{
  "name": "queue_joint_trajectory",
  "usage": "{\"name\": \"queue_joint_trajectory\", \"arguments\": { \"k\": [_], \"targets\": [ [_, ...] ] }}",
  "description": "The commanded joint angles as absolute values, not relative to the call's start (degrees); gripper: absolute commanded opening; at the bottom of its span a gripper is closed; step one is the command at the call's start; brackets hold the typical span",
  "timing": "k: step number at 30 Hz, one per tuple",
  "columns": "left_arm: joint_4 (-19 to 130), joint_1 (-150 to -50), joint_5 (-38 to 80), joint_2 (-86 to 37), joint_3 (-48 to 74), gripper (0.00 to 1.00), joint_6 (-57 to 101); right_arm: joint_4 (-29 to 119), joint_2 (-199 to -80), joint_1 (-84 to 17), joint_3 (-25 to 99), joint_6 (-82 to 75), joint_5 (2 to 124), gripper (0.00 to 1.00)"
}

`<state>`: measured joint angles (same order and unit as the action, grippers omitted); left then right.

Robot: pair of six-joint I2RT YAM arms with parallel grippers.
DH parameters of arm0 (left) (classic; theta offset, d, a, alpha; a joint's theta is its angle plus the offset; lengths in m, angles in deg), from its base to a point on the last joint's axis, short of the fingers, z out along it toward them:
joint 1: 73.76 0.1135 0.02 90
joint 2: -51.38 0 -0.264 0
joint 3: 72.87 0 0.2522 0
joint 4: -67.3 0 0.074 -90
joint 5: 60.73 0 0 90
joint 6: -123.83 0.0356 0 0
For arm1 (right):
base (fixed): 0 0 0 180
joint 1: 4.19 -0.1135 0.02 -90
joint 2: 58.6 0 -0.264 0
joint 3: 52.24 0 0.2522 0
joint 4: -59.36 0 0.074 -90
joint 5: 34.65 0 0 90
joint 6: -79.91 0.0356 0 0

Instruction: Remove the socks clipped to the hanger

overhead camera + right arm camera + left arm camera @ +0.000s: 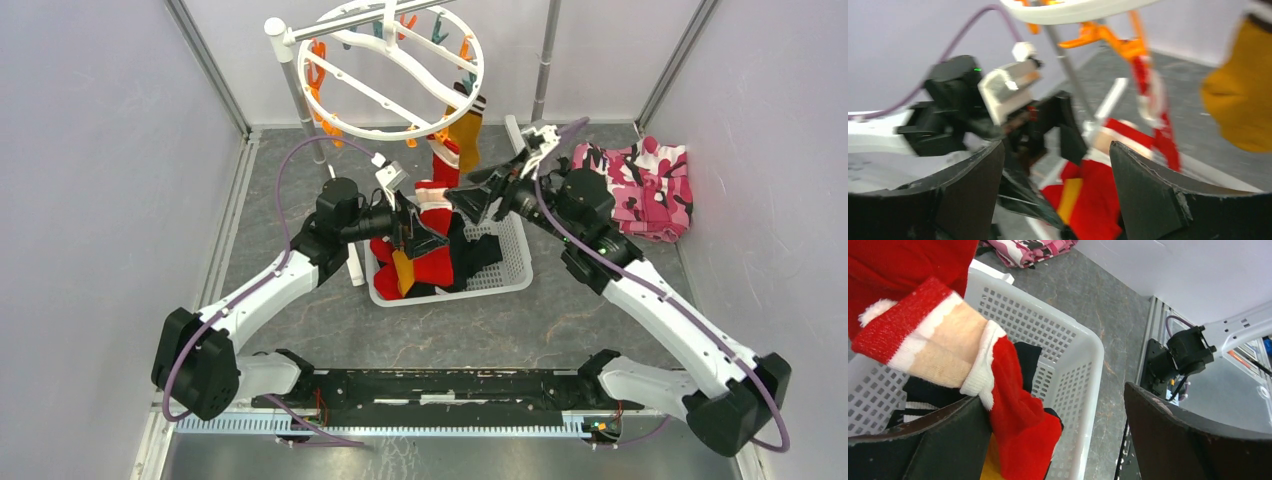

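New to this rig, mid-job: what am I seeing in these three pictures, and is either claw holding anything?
Two robot arms are bolted at the near edge of the table, each ending in a two-finger gripper. The wide picture looks down from above and behind. The other two come from wrist cameras, so the dark shapes at the bottom are that gripper's own fingers. On the table are a white basket holding red and black socks, and a pink cloth. At the back hangs a round hanger with a yellow sock and a red sock clipped on. The left gripper is open over the basket, with a loose sock beside one finger. The right gripper is open and empty.
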<state>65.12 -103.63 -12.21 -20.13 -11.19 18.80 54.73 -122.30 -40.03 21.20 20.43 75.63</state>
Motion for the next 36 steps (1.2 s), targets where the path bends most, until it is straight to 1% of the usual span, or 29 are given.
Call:
{"name": "queue_joint_trajectory", "arguments": {
  "k": [1, 4, 7, 10, 11, 14, 17, 20, 21, 25, 32, 36],
  "targets": [
    [69.2, -103.7, -9.8, -19.4, -9.0, 1.00, 16.0, 44.6, -120.5, -37.0, 19.1, 5.1, 63.8, 0.84],
    [68.4, -103.6, -10.6, -19.5, -8.3, 1.00, 16.7, 46.8, -123.7, -35.9, 19.9, 1.5, 64.6, 0.84],
    [67.0, -103.7, -10.5, -19.7, -7.8, 1.00, 18.2, 49.6, -128.8, -35.2, 23.3, -0.8, 65.7, 0.81],
    [66.8, -103.8, -10.2, -20.0, -7.9, 1.00, 18.6, 56.0, -134.2, -34.5, 26.0, -0.1, 67.8, 0.75],
    [66.5, -103.8, -10.4, -20.0, -8.0, 1.00, 18.7, 58.1, -136.0, -34.4, 27.1, 0.7, 68.8, 0.71],
    [65.9, -103.9, -11.3, -19.5, -8.7, 1.00, 19.1, 60.5, -141.1, -34.3, 31.0, 3.1, 72.3, 0.53],
    [66.1, -103.8, -12.3, -18.5, -10.7, 1.00, 19.3, 66.6, -141.7, -34.3, 30.0, 6.5, 74.7, 0.29],
    [68.0, -103.9, -14.3, -18.5, -12.4, 1.00, 17.9, 67.0, -141.0, -34.3, 30.2, 8.1, 75.1, 0.02],
    [68.8, -104.2, -15.0, -19.1, -12.5, 1.00, 17.6, 67.1, -140.2, -34.3, 30.0, 8.8, 75.4, 0.00],
    [70.7, -106.6, -16.6, -23.0, -10.2, 1.00, 18.2, 66.8, -138.0, -34.3, 29.6, 11.4, 77.3, 0.00],
    [70.1, -112.9, -16.5, -33.3, 0.5, 1.00, 21.9, 60.3, -135.7, -34.3, 31.2, 11.9, 79.1, 0.00],
    [65.6, -112.8, -14.5, -32.5, 1.1, 1.00, 25.4, 57.3, -135.1, -34.3, 30.9, 10.9, 79.2, 0.00]
  ]
}}
